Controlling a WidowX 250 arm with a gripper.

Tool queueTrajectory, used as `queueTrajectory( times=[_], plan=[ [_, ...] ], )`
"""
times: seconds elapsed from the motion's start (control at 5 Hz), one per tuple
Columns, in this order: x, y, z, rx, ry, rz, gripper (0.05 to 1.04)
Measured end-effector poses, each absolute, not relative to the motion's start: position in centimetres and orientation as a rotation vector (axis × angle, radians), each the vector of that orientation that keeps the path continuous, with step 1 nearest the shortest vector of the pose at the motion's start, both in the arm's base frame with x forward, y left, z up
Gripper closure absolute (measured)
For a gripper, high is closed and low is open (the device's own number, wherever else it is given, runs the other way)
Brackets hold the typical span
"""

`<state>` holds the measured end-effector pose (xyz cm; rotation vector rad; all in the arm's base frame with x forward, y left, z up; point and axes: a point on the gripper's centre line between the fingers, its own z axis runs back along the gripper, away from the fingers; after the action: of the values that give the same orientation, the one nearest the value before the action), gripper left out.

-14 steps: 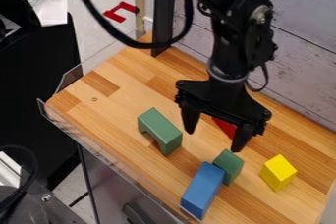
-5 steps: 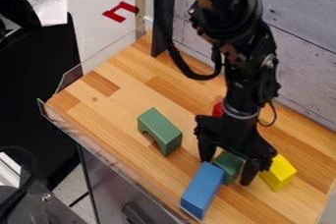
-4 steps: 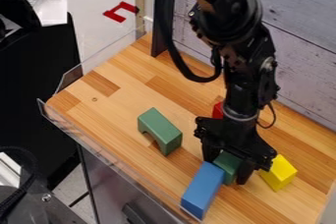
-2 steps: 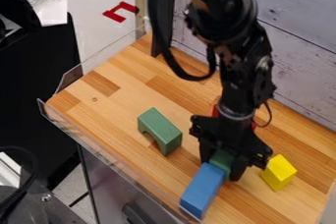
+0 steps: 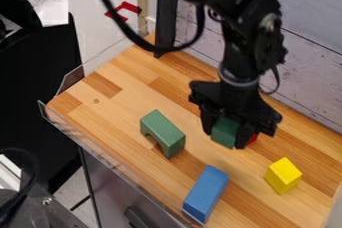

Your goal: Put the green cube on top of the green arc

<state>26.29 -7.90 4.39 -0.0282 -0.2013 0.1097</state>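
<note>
Jaws clamped round the green cube!

Closed on it they are, a finger against either side of the green cube (image 5: 224, 132), which hangs in the black gripper (image 5: 226, 139) and looks raised off the wood. Nearest of all, a blue block (image 5: 206, 189) lies lengthwise close to the front edge of the wooden work surface (image 5: 123, 104), nothing touching it. Just a little deeper, over on the view's right, sits the yellow cube (image 5: 283, 175), well apart from the blue one. Across to the view's left, what a target: the green arc (image 5: 162, 128) stands upright on its two feet, top bare, its opening toward the near side! So the cube is beside the arc in this view, a gap of bare wood between them, not on top of it. Peeking out behind the gripper comes a red piece (image 5: 252, 138), mostly hidden. Up rises the black arm (image 5: 250, 47), a thick cable (image 5: 148, 47) looping from it in front of a dark post (image 5: 165, 19), with the pale plank wall (image 5: 307, 67) behind.
</note>
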Motion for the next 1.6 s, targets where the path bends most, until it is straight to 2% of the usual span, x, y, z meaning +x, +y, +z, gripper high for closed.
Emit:
queueTrajectory(
  times=[0.2, 0.6, 1.0, 1.6],
  plan=[
    [25.2, -6.9, 5.4, -0.011, -0.195, 0.116, 0.497],
    [22.6, -1.2, 4.3, -0.024, -0.117, 0.237, 0.497],
    [23.2, 0.7, 3.8, -0.048, -0.126, 0.223, 0.497],
    [24.8, 0.2, 1.9, -0.053, -0.077, 0.127, 0.497]
  ],
)
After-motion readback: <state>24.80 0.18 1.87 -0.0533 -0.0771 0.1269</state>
